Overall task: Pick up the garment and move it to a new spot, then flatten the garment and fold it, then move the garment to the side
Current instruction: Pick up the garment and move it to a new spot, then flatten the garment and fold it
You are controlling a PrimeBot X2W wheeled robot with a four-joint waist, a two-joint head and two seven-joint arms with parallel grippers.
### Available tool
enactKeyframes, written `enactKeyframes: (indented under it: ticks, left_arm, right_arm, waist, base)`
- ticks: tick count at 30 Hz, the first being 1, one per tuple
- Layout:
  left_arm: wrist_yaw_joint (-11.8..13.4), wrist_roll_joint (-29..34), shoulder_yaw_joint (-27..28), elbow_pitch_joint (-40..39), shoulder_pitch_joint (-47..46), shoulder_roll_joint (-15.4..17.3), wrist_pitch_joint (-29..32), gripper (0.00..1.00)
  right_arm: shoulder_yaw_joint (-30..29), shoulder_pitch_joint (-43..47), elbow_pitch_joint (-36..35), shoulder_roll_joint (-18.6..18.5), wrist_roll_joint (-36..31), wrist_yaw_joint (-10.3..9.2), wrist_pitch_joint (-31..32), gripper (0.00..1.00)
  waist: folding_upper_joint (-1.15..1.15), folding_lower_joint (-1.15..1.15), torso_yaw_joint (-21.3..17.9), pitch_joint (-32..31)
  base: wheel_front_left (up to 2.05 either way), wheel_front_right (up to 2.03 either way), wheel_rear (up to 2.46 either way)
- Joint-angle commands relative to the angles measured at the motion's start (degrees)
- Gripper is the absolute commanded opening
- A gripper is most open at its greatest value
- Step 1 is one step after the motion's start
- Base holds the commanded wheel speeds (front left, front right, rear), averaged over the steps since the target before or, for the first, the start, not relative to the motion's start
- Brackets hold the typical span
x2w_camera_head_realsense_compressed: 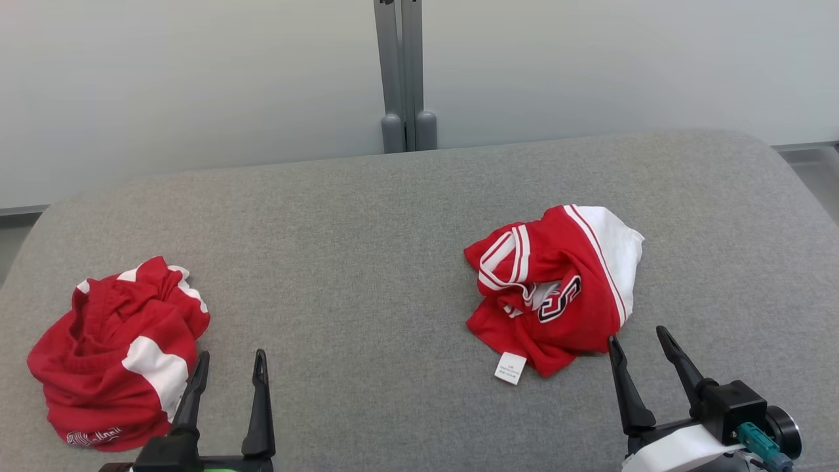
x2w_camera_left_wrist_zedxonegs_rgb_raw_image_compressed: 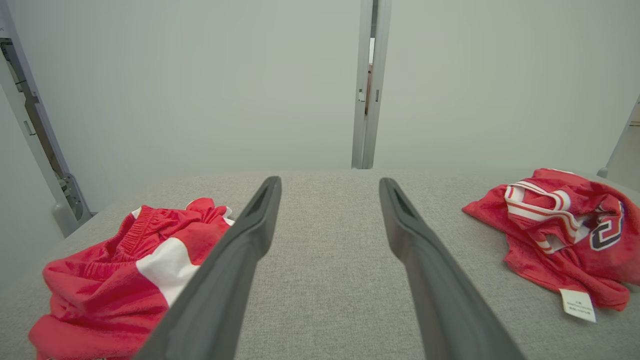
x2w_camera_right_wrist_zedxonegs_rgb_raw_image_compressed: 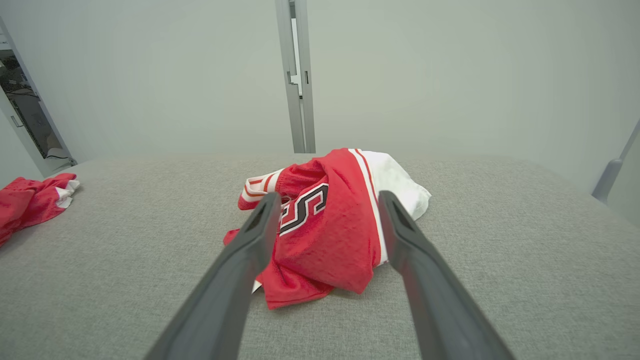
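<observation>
Red-and-white jersey [x2w_camera_head_realsense_compressed: 564, 295] lies crumpled in a heap on the right half of the grey padded surface [x2w_camera_head_realsense_compressed: 367, 262], with its dark number patch showing among the folds and a white label [x2w_camera_head_realsense_compressed: 510, 367] sticking out at its near edge. The right gripper [x2w_camera_head_realsense_compressed: 637, 335] sits just short of that near edge with its fingers spread wide and nothing between them; in the right wrist view they frame the heap. The left gripper [x2w_camera_head_realsense_compressed: 232, 355] is equally wide apart and empty, just beside a second bundle, the red shorts [x2w_camera_head_realsense_compressed: 111, 354] with white panels (an elastic waistband shows in the left wrist view), well apart from the jersey. The first step looks not yet begun: nothing is lifted. The next move probably calls for the right fingers to come down over a raised fold and pinch enough cloth to carry the heap, not just the label. The surface is woven grey fabric with rounded corners, and behind it stands a pale wall with a grey post [x2w_camera_head_realsense_compressed: 406, 72].
</observation>
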Motion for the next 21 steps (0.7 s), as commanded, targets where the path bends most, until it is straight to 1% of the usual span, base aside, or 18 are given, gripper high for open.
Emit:
enactKeyframes:
  ticks: [1, 5, 10, 21]
  left_arm:
    - [-0.5, 0.1, 0.4, 0.0, 1.3, -0.1, 0.0, 1.0]
    - [-1.4, 0.5, 1.0, -0.4, 1.3, -0.3, 0.0, 1.0]
    - [-1.9, 0.2, 0.5, -0.5, 2.0, -0.3, 0.0, 1.0]
    - [-1.8, -0.6, -0.4, 0.0, 1.6, -0.3, 0.0, 1.0]
  right_arm:
    - [0.2, 0.8, 0.1, -0.1, 0.4, -0.1, 0.0, 1.0]
    - [0.3, -0.1, 0.1, -0.1, 0.5, -0.1, 0.0, 1.0]
    - [0.4, -0.5, 0.1, -0.1, 0.2, -0.1, 0.0, 1.0]
    - [0.7, -0.3, -0.3, -0.1, 0.5, -0.1, 0.0, 1.0]
  waist:
    - [0.0, 0.0, 0.2, -0.7]
    - [0.0, 0.0, -0.3, -0.9]
    - [0.0, 0.0, -0.8, -1.1]
    - [0.0, 0.0, -0.6, -0.5]
  base:
    - [0.0, 0.0, 0.0]
    - [0.0, 0.0, 0.0]
    - [0.0, 0.0, 0.0]
    - [0.0, 0.0, 0.0]
